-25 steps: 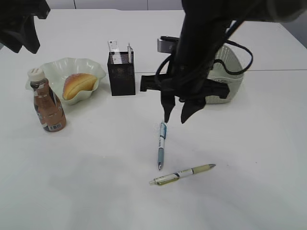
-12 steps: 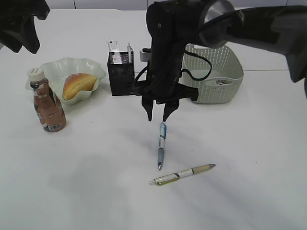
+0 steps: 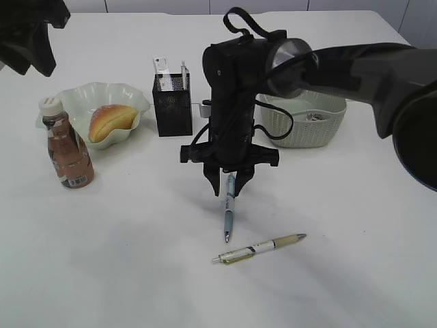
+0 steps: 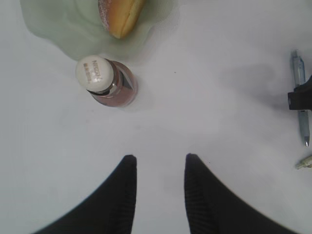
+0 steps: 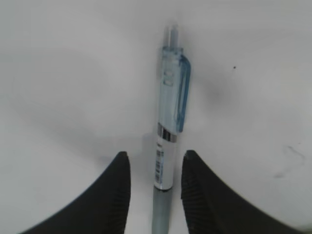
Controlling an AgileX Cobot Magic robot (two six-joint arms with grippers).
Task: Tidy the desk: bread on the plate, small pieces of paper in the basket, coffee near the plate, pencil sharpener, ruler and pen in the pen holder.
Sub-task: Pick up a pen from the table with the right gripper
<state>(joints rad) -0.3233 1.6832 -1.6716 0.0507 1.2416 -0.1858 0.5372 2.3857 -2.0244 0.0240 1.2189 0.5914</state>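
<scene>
Exterior view: the right gripper (image 3: 229,183) points straight down over the white table (image 3: 355,232), its two fingers either side of the top end of the blue pen (image 3: 229,212), which lies flat and points toward the near edge. The jaws stand apart and have not closed on the pen. Just beside the pen's tip lies a yellow pen (image 3: 261,249), slanted, well apart from the gripper. Behind the arm stands the black mesh holder (image 3: 173,105) with a ruler (image 3: 162,70) upright in it. To its left sits the plate (image 3: 75,101) with the bread (image 3: 109,121) on it, and the coffee bottle (image 3: 67,149) stands upright just beside the plate's near left rim. The basket (image 3: 311,121) is to the right of the holder, partly hidden by the arm, with small paper bits (image 3: 314,116) inside. The left arm shows only as a dark shape in the top left corner; its gripper cannot be made out here.

Left wrist view: the left gripper (image 4: 160,168) hangs open and empty over bare table, fingers apart. Beyond it are the bottle (image 4: 106,82), seen from above by its white cap, and the plate (image 4: 68,30) with the bread (image 4: 119,13). At the right edge lies the blue pen (image 4: 301,105), crossed by a dark part of the other gripper, and an end of the yellow pen (image 4: 304,162).

Right wrist view: the right gripper (image 5: 155,171) is open, one finger on each side of the blue pen's (image 5: 169,136) barrel, below the clip. Whether the fingers touch the barrel is unclear.
</scene>
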